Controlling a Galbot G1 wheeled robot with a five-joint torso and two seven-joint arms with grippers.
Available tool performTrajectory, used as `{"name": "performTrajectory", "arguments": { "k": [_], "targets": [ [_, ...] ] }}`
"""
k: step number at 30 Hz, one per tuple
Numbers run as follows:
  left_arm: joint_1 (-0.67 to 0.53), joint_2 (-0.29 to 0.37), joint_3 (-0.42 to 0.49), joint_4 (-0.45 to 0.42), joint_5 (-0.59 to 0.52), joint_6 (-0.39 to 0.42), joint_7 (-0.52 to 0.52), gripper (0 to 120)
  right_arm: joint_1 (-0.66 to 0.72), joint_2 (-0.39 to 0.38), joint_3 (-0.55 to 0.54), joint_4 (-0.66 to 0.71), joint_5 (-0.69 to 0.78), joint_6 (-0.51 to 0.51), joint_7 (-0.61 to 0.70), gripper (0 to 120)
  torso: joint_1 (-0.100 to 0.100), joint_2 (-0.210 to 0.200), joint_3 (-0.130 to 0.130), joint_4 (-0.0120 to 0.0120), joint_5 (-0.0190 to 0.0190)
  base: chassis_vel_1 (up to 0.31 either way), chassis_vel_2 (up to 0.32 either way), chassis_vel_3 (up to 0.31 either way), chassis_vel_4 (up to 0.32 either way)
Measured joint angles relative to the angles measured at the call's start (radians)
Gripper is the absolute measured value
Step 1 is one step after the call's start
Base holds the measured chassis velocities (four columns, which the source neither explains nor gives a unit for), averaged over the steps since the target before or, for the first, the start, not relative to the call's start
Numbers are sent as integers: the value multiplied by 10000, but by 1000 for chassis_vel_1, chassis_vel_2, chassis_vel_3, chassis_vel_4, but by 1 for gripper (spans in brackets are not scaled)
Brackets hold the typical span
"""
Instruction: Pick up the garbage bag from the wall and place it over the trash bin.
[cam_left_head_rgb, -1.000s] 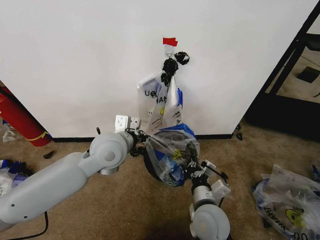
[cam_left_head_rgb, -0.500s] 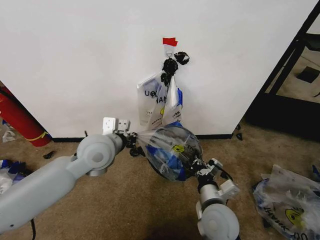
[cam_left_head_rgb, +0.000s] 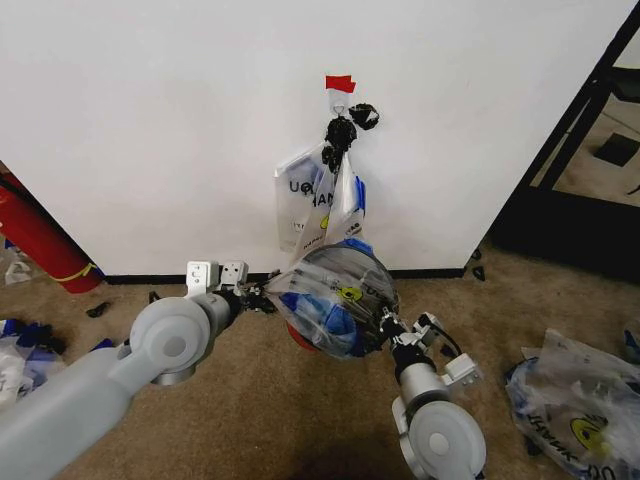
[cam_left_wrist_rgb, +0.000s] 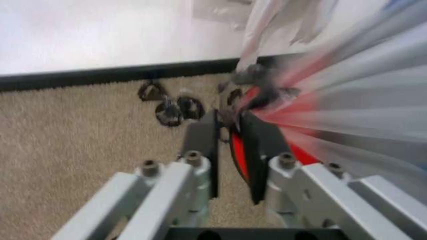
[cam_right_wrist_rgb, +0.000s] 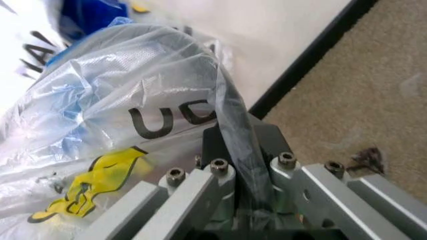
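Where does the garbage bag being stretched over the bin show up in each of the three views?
Head view: garbage bag centre, stretched between both grippers.
Left wrist view: taut sheet running from the left gripper.
Right wrist view: bag pinched by the right gripper.
Shared landmark: black baseboard.

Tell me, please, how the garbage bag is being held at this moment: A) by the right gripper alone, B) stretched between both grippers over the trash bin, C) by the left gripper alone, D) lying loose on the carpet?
B: the right gripper pinches one edge of the garbage bag and the left gripper is just opening to let go of the other, with the bag still spread taut over the trash bin.
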Motion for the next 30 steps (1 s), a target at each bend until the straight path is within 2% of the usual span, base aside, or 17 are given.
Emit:
{"name": "performTrajectory", "arguments": {
  "k": [4, 6, 9, 10, 13, 15, 17, 20, 22, 24, 25, 27, 30],
  "targets": [
    [512, 232, -529, -529, 323, -72, 188, 32, 122, 63, -34, -123, -26, -105, 188, 0, 0, 0, 1, 2, 1, 0, 0, 0, 0],
    [805, 438, -787, -923, 656, -230, 368, 42, 166, 91, -17, -175, -27, -151, 274, 0, 0, 0, 0, 6, 2, 0, 0, 0, 0],
    [1066, 714, -909, -1464, 1334, -561, 767, 54, 165, 97, 113, -199, -40, -236, 391, 0, 0, 0, 0, -3, -1, 0, 0, 0, 0],
    [1066, 714, -909, -1464, 1334, -561, 767, 54, 165, 97, 113, -199, -40, -236, 391, 0, 0, 0, 0, -3, -1, 0, 0, 0, 0],
    [1286, 1161, -648, -2306, 2540, -977, 2142, 68, 180, 31, 135, -271, -233, -337, 446, 0, 0, 0, 0, 3, 3, 0, 0, 0, 0],
    [1271, 1392, -123, -2624, 3179, -1018, 3056, 77, 241, -34, 13, -329, -438, -386, 468, 0, 0, 0, 0, 0, 2, 0, 0, 0, 0],
    [1235, 1417, -4, -2643, 3263, -1001, 3169, 79, 250, -43, -22, -340, -477, -393, 468, 0, 0, 0, 0, 2, 3, 0, 0, 0, 0],
    [286, 1339, 1245, -2599, 3573, -751, 3677, 92, 248, -74, -158, -351, -735, -439, 453, 0, 0, 0, 0, 7, -1, 0, 0, 0, 0],
    [-753, 1101, 2299, -2256, 3480, -598, 3751, 98, 202, -94, -181, -327, -870, -455, 427, 0, 0, 0, 0, 0, 2, 0, 0, 0, 0],
    [-1093, 1013, 2660, -2147, 3393, -552, 3747, 99, 194, -102, -182, -322, -905, -455, 414, 0, 0, 0, 1, -1, 3, 0, 0, 0, 0],
    [-1809, 799, 3379, -1890, 3113, -441, 3698, 100, 180, -120, -174, -309, -977, -455, 393, 0, 0, 0, 2, -4, -1, 0, 0, 0, 0],
    [-2649, 532, 4133, -1559, 2647, -261, 3465, 100, 179, -144, -140, -302, -1003, -455, 385, 0, 0, 0, 2, -3, 3, 0, 0, 0, 0],
    [-3097, 376, 4554, -1363, 2357, -151, 3304, 98, 180, -165, -114, -295, -1012, -455, 379, 0, 1, 0, 2, -2, 3, 0, 0, 0, 0]
  ]
}}
